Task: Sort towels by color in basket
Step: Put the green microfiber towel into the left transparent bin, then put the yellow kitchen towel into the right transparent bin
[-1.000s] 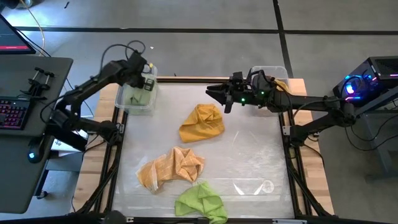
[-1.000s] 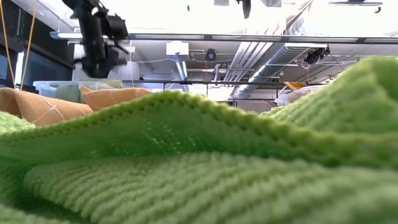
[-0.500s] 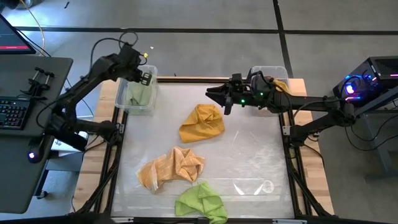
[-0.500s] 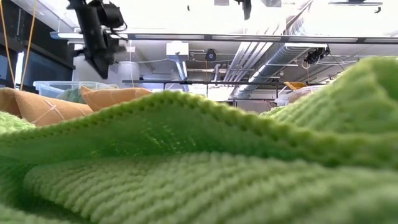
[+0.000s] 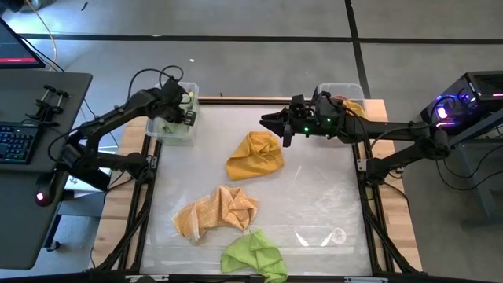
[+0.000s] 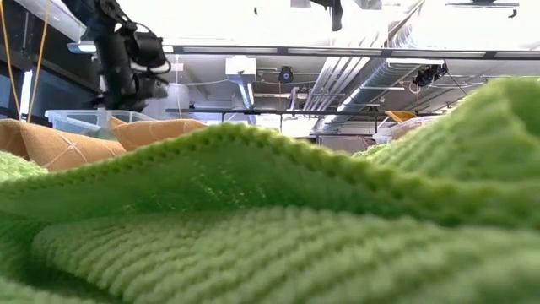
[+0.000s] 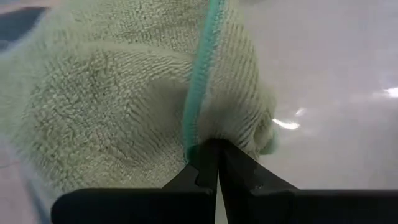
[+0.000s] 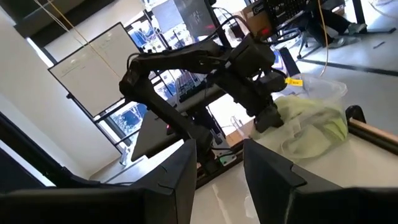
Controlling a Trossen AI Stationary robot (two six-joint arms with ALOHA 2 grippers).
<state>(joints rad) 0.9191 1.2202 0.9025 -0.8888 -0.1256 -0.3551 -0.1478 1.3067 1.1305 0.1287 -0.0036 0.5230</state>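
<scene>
My left gripper (image 5: 182, 115) is down in the clear bin (image 5: 161, 132) at the table's far left corner, shut on a pale sage green towel (image 7: 112, 106) that lies in the bin. My right gripper (image 5: 267, 119) hovers open over the table's far middle, just beyond the mustard yellow towel (image 5: 255, 155). An orange-tan towel (image 5: 216, 212) lies crumpled left of centre. A lime green towel (image 5: 253, 255) lies at the near edge and fills the low view (image 6: 270, 211). My left gripper pinches the sage towel between its two shut fingers at the teal-stitched hem (image 7: 198, 124), which runs straight into the fingertips. It comes from above, slanting down into the bin. The towel bunches around the fingertips and the rest of it lies in the bin.
A second clear bin (image 5: 334, 91) sits at the far right corner behind the right arm, with an orange-yellow cloth (image 5: 355, 107) in it. The table's right third (image 5: 322, 196) holds no towels. A desk with a keyboard (image 5: 20, 141) stands beyond the table's left edge.
My left gripper rose and swung toward the far edge above the bin, then came back down toward the near side into the bin, onto the sage towel. The right arm and the towels on the table kept still.
</scene>
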